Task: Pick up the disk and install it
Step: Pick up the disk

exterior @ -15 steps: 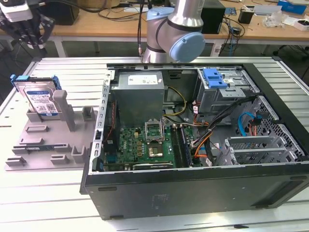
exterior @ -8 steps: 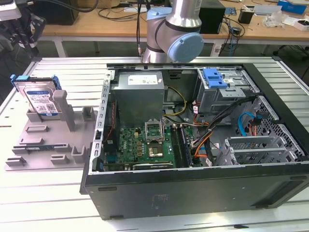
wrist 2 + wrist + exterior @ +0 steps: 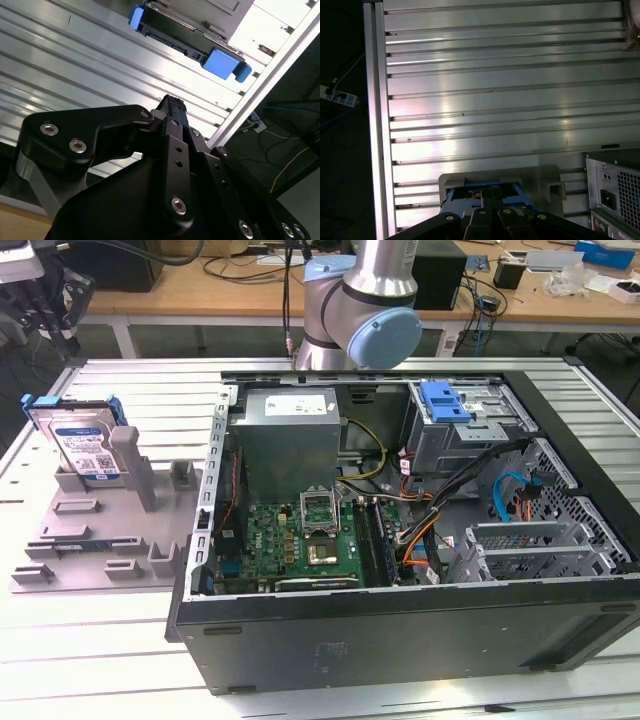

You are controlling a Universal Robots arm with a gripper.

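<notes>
Disk [image 3: 85, 445] upright in grey rack [image 3: 90, 540] (exterior view's left), open table [image 3: 150, 390] around; tool [image 3: 172, 101] apart, grip shut, empty.

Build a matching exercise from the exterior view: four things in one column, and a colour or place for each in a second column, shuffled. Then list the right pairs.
Things:
1. disk
2. bracket
3. motherboard
4. power supply

Colour or place:
A. green, lying flat inside the case
B. blue, on top of the drive cage
C. standing on edge in the grey holder, outside the case
D. grey metal box inside the case

Pairs: 1-C, 2-B, 3-A, 4-D
</notes>
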